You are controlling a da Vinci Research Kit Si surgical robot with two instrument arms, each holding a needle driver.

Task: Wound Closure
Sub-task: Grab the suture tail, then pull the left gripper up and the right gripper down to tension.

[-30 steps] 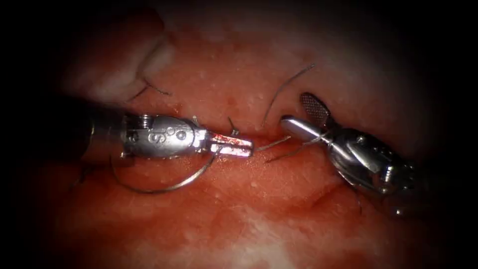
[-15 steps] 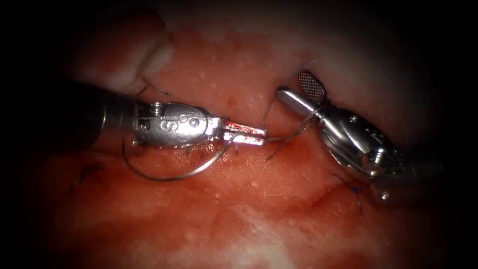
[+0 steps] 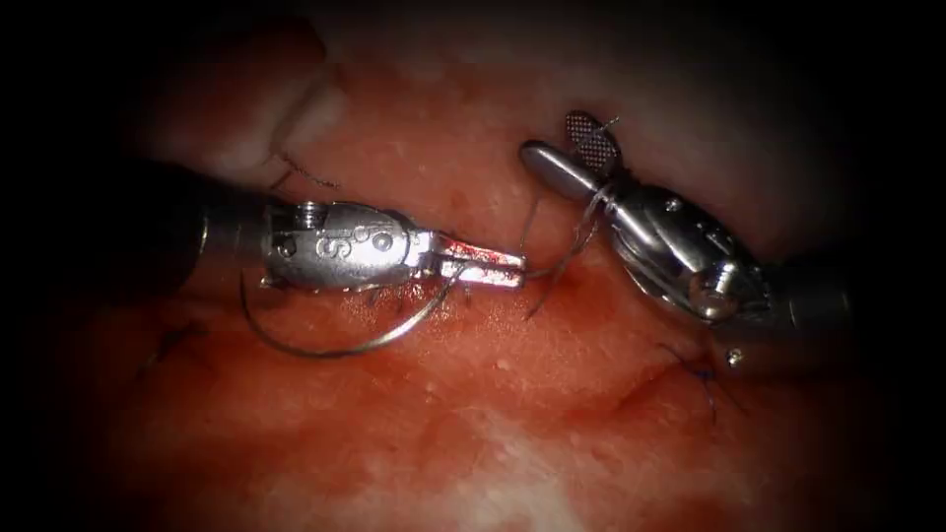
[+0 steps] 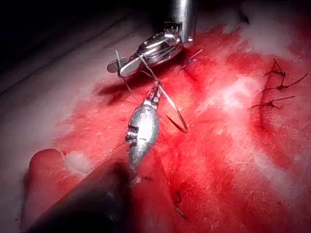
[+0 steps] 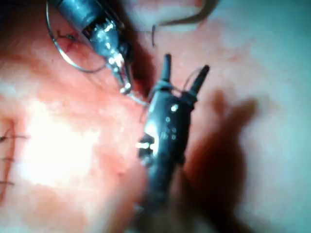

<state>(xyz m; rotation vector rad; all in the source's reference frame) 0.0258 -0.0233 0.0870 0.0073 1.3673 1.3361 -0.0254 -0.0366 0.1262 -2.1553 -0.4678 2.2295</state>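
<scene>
- left pincer (image 3: 483, 268) comes in from the left and lies flat over the tissue (image 3: 473, 414); it is closed on the needle (image 3: 345, 347), gripping it near one end of its curve.
- the needle arcs out below the left tool, toward the near side, and lies above the surface, not in the tissue; the left wrist view shows it too (image 4: 176, 116).
- right pincer (image 3: 567, 158) sits to the right and farther back, spread wide and holding nothing.
- thread (image 3: 576, 236) is wrapped around the right tool just behind its open jaws and runs down to the left pincer's tip.
- cut thread ends (image 3: 702, 379) stand on the tissue at the near right.
- the red fluid (image 3: 414, 394) covers the tissue around both tools.
</scene>
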